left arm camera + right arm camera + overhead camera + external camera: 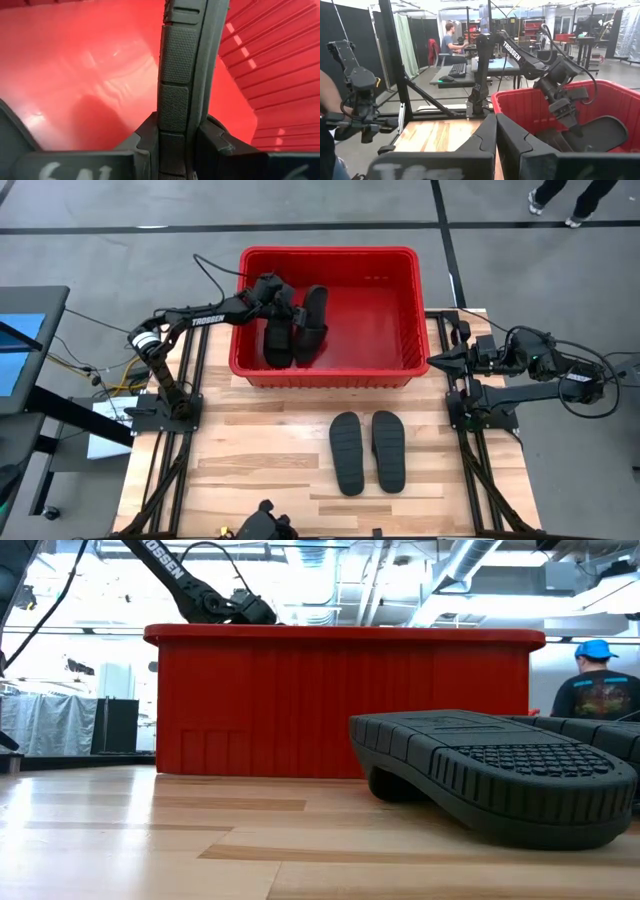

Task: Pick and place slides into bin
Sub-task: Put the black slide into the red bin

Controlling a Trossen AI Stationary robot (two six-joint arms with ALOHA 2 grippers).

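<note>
Wood table (260, 465), grey floor around it. Left gripper (277, 302) reaches down into the bin (325, 372), fingers clamped on a slide (181, 85) held edge-up; another slide (313, 323) stands beside it. Right gripper (436, 361) closed, empty, just right of bin. Two slides (366, 450) sole-up on near table. Person (598, 685) partly hidden beyond.

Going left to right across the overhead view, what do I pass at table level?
Left arm's base → one slide in the bin → slide held in the left gripper → bare floor of the red bin → right gripper, jaws shut, beside the bin's right wall.
</note>
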